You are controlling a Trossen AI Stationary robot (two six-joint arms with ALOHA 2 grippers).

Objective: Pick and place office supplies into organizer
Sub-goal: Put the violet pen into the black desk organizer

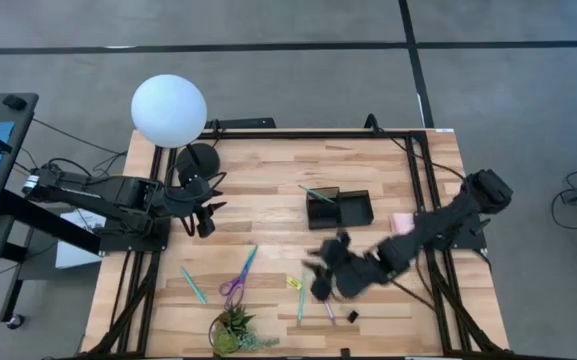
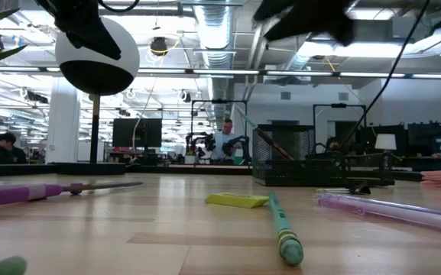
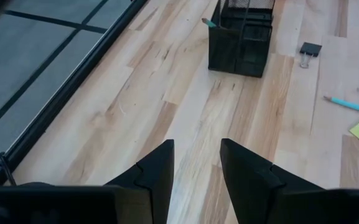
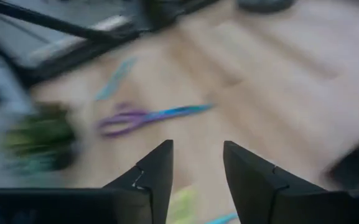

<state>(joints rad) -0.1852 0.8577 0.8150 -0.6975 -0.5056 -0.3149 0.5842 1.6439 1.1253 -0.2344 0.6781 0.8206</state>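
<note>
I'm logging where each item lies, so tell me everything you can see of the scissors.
The scissors have purple loop handles and slim teal blades, plastic-looking handles by their sheen. They lie flat on the wooden table, blades apparently closed, handles toward the front edge, tips angled toward the back right. A teal pen lies to their left and the green plant just in front; neither touches them. No gripper holds them.

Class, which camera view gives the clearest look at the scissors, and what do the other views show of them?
The high view: the scissors lie whole on the table, purple handles and teal blades seen from above. The right wrist view shows them whole but blurred. The low view catches them edge-on. The left wrist view misses them.
</note>
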